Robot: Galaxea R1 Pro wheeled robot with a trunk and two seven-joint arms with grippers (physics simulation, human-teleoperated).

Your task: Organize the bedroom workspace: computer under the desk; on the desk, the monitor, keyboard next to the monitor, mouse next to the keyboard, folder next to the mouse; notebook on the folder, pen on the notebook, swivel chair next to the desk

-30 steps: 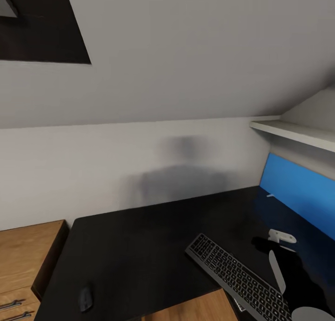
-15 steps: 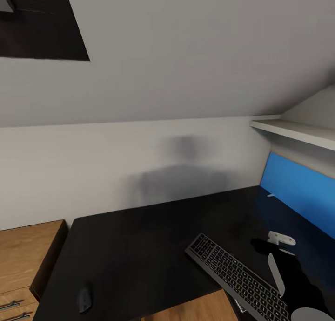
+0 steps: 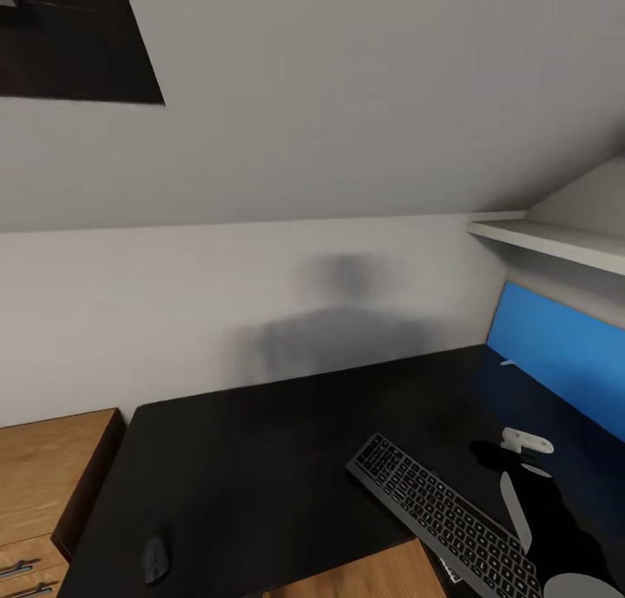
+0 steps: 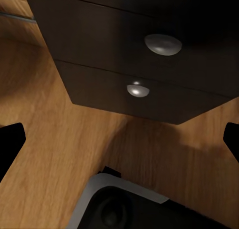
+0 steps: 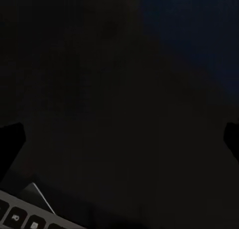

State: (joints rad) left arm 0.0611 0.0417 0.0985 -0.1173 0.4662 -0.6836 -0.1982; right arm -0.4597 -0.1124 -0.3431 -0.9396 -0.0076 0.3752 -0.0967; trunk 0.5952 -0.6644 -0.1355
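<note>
While both grippers stay spread empty, I see the keyboard (image 3: 443,520) at five o'clock on the desk (image 3: 260,459), the mouse (image 3: 156,556) at seven, well apart.

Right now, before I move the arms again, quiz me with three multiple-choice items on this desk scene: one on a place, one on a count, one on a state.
1. Where does the small black rounded mouse lie on the glossy black desk top?
A. Near the front left corner
B. Touching the keyboard
C. Against the blue wall panel

2. How many round silver knobs does the left wrist view show on the black drawer fronts?
A. Two
B. Four
C. None

3. How do the left gripper's fingers stand?
A. Open, nothing between them
B. Shut on the mouse
C. Shut on a knob

Answers: 1 A, it sits far from the slim silver-grey keyboard; 2 A, one per drawer front seen; 3 A, the dark fingertips sit at opposite edges.
</note>
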